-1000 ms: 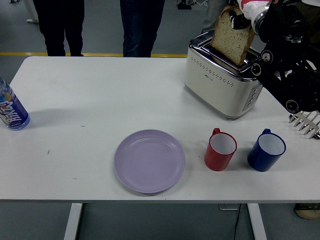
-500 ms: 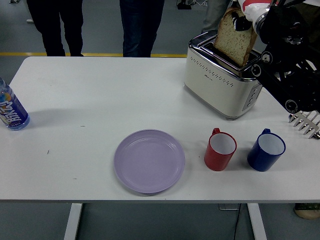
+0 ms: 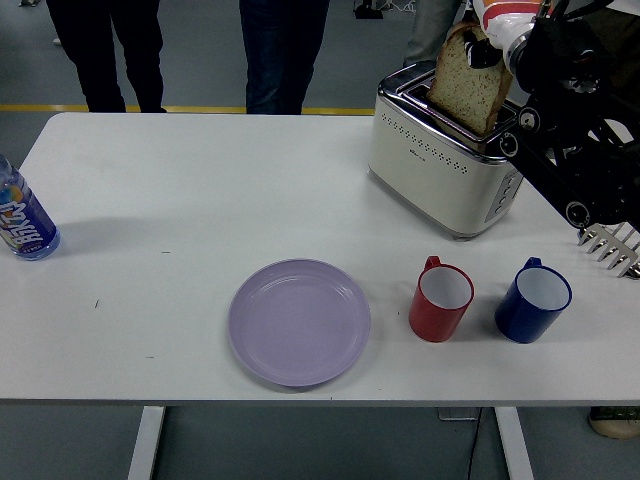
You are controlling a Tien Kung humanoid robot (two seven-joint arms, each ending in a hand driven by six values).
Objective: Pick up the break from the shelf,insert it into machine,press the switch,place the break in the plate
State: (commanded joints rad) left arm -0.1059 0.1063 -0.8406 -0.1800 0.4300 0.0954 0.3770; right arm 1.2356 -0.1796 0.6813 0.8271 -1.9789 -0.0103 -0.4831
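A slice of brown bread [image 3: 466, 85] stands tilted with its lower edge inside the slot of the cream and chrome toaster [image 3: 437, 165] at the back right of the table. My right hand [image 3: 487, 42] comes in from the upper right and is shut on the slice's top corner. The toaster's lever and buttons [image 3: 508, 188] face right, just below my black forearm. Near the front edge, left of centre, lies the lilac plate [image 3: 299, 321] with nothing on it. My left arm does not show.
A red mug [image 3: 440, 300] and a blue mug [image 3: 533, 300] stand in front of the toaster. A white wire rack [image 3: 610, 246] pokes in at the right edge. A blue bottle [image 3: 22, 220] stands far left. People's legs [image 3: 283, 50] line the far side.
My right hand has lowered the bread a little, so the slice sits slightly deeper in the toaster slot. Nothing else on the table has moved.
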